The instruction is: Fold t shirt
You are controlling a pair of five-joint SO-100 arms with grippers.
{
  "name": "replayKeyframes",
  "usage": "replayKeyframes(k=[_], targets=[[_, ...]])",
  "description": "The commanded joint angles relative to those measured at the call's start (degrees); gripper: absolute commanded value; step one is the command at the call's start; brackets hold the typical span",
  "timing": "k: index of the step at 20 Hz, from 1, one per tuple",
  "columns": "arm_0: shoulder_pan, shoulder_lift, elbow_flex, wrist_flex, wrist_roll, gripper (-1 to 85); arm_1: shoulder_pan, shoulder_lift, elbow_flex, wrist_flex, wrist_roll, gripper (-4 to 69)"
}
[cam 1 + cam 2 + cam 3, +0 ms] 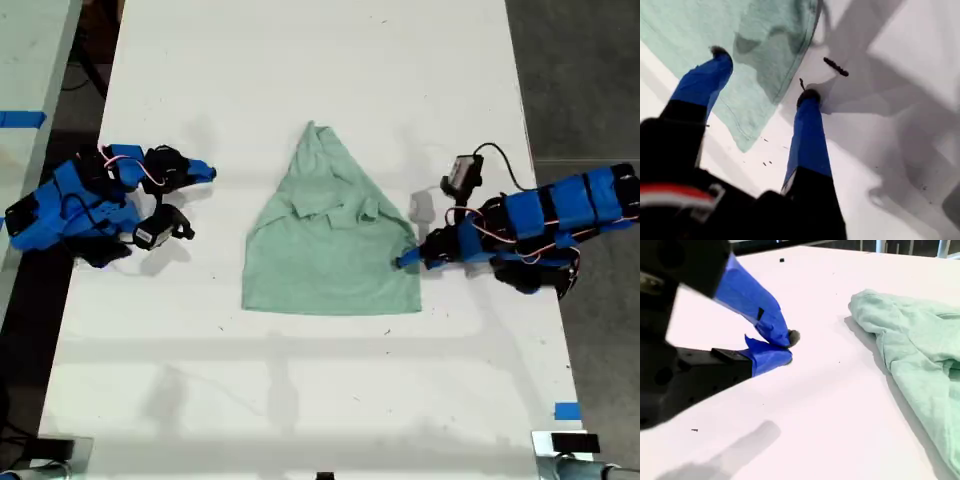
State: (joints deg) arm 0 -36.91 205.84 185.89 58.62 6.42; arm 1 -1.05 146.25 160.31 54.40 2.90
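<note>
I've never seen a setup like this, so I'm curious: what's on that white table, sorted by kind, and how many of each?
Blue robot arms: 2, my first gripper at the t shirt's edge, my second gripper apart from it
Mint-green t shirt: 1
Blue tape marks: 1 on the white table
Total: 4

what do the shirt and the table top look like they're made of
The pale mint-green t shirt looks like soft knit fabric, probably cotton: matte, wrinkled, with limp folds and stitched hems. The white table top seems a hard smooth laminate or painted board: flat, with a faint sheen and soft shadows.
</note>
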Motion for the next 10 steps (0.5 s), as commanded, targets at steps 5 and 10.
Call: replayKeyframes(k=[5,10], targets=[[-0.35,0.26,0.44,0.0,0.35,-0.3,1.85,-19.16,-13.71,-2.9,-3.78,0.1],[-0.35,0.26,0.44,0.0,0.44,-0.3,6.77,10.9,-11.07,14.5,-6.5,0.1]])
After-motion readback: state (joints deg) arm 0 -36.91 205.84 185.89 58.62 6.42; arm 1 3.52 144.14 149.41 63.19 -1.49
